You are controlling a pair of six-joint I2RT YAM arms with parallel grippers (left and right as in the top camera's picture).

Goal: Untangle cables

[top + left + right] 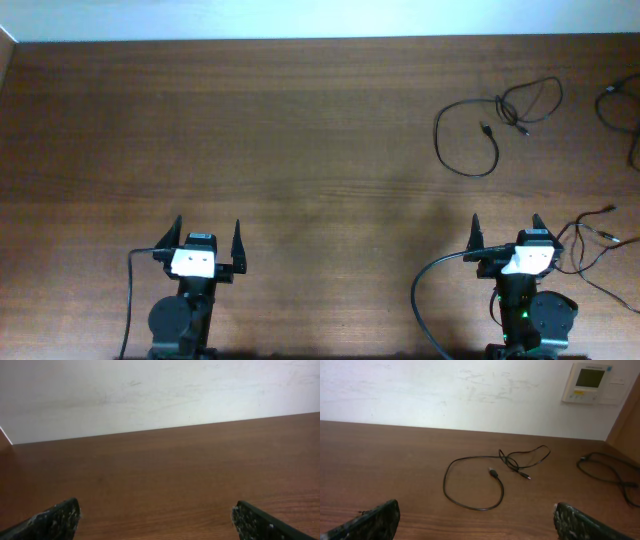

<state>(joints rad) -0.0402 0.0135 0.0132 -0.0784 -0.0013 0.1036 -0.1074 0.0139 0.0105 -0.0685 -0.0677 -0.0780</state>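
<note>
Cables (505,105) looped on table (300,150), well ahead of right tool (506,220), spread wide, left tool (208,224) spread too (both holding nothing)

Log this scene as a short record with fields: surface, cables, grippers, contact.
surface: brown wooden table
looped cable: on the far right of the table, one big loop with smaller loops crossing at its far end
second cable: at the right edge, apart from the first
left gripper: open, empty
right gripper: open, empty, facing the looped cable
contact: neither gripper touches a cable
</note>
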